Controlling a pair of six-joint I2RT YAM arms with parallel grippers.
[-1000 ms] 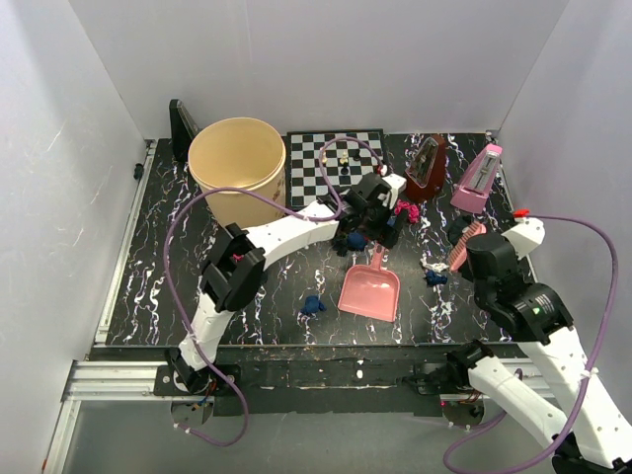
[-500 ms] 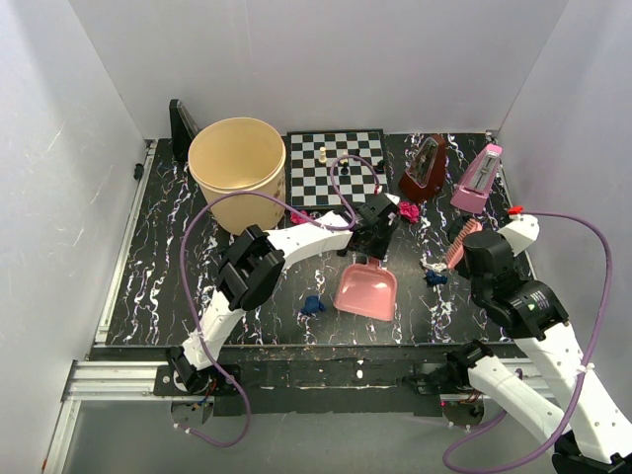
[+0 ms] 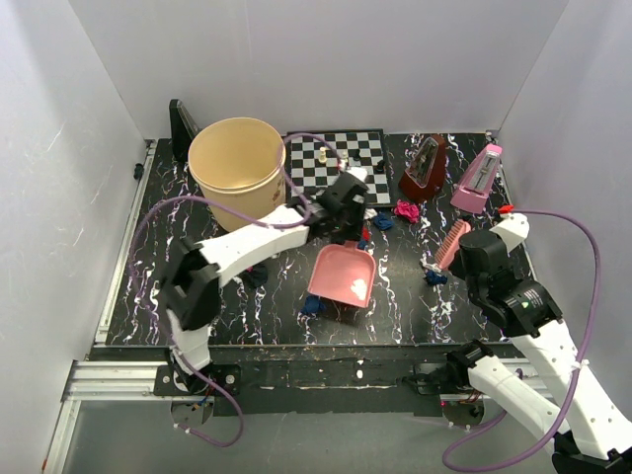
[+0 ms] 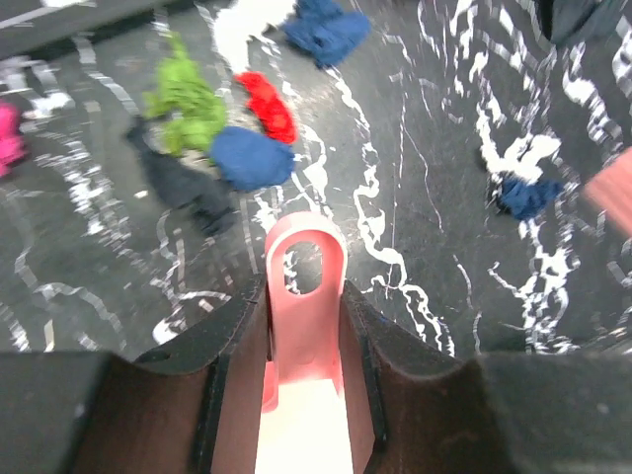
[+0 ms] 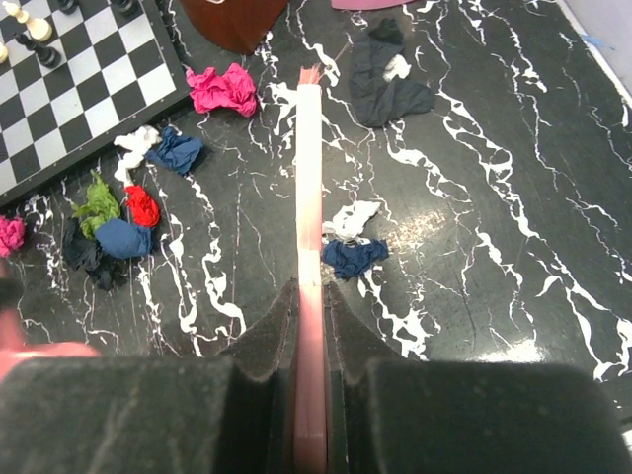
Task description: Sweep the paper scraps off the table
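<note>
We see the black white-veined counter [image 3: 415, 306] carrying everything. Left claw [image 4: 304, 296] is clamped on the handle of the pink plastic dustpan [image 3: 343, 276], pan mid-counter. Right claw [image 5: 310, 296] is closed on the slim pink brush [image 5: 309, 168]. The crumpled paper scraps [image 5: 123, 237] lie loose on the counter, with a cluster by the black-and-white checkered chessboard [image 5: 69, 89] and a white-and-blue pair near the brush.

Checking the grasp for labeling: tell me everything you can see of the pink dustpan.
The dustpan is pink and plastic-looking: a shallow, walled tray and a flat handle ending in a loop with a hole. The left gripper is shut on the handle, with the loop poking out beyond it. The pan is mid-table, mouth toward the arm bases, with a dark blue scrap at its near left corner. A white patch lies inside; scrap or glare, cannot tell.
</note>
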